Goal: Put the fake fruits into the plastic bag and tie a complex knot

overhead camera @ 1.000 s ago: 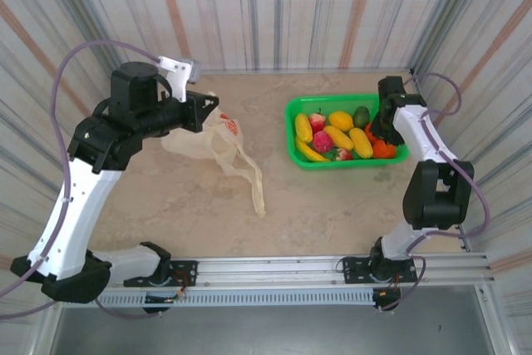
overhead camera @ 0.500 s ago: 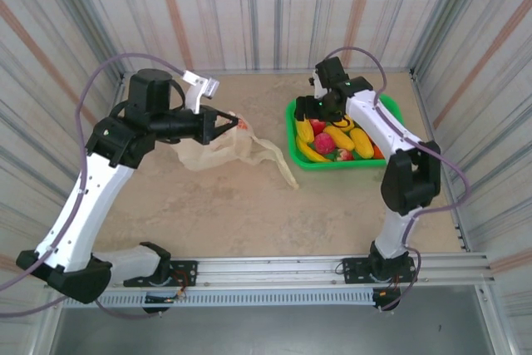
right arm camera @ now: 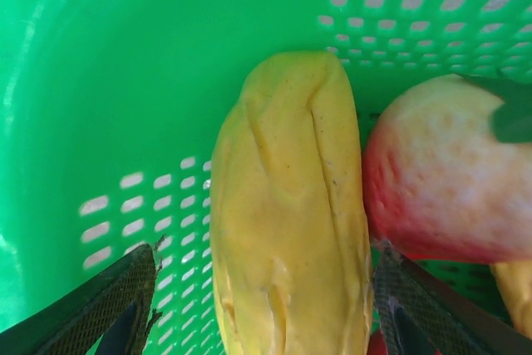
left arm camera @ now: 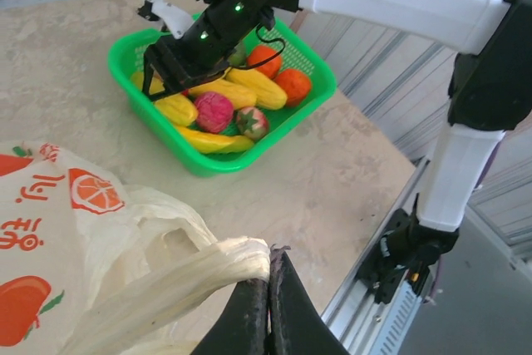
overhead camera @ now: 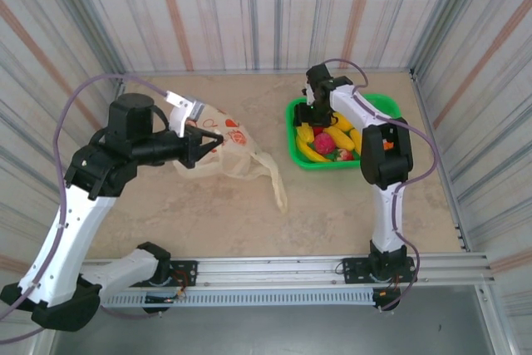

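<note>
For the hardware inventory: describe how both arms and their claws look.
The left arm and right arm have white link shells with black joints and black bases. A purple cable loops along each. The left claw and right claw have slim dark fingers; the right's pads look mesh-textured.

Pale plastic bag left of green basket

Beige table — plastic bag lies left, green basket right, close together.
</note>
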`<action>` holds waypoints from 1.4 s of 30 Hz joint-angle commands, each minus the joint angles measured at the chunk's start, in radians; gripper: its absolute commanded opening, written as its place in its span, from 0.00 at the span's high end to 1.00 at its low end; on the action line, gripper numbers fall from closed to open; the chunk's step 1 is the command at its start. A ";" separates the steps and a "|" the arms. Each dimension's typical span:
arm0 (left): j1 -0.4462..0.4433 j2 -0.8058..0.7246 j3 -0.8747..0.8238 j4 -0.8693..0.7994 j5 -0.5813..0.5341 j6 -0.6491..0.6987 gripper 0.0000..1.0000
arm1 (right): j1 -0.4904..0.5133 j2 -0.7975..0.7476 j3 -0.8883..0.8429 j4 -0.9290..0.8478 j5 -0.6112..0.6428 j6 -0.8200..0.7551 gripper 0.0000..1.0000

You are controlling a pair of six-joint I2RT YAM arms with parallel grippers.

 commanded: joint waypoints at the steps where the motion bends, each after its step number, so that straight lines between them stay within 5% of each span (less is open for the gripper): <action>1: 0.010 -0.033 -0.031 -0.023 -0.045 0.041 1.00 | 0.010 0.044 0.024 -0.047 0.012 -0.001 0.29; 10: 0.010 -0.023 -0.047 0.002 -0.045 0.043 1.00 | 0.003 -0.015 -0.053 0.013 -0.019 0.018 0.53; 22: 0.010 -0.018 -0.049 0.024 -0.030 0.027 1.00 | 0.032 -0.489 -0.314 0.219 -0.079 0.028 0.65; 30: 0.010 -0.046 -0.062 0.003 -0.067 0.049 1.00 | 0.262 -0.669 -0.420 0.295 -0.379 -0.070 0.66; 36: 0.010 -0.064 -0.076 0.001 -0.079 0.061 1.00 | 0.450 -0.647 -0.462 0.284 -0.386 -0.115 0.68; 42: 0.010 -0.070 -0.079 0.000 -0.077 0.067 1.00 | 0.485 -0.618 -0.555 0.376 -0.402 -0.075 0.69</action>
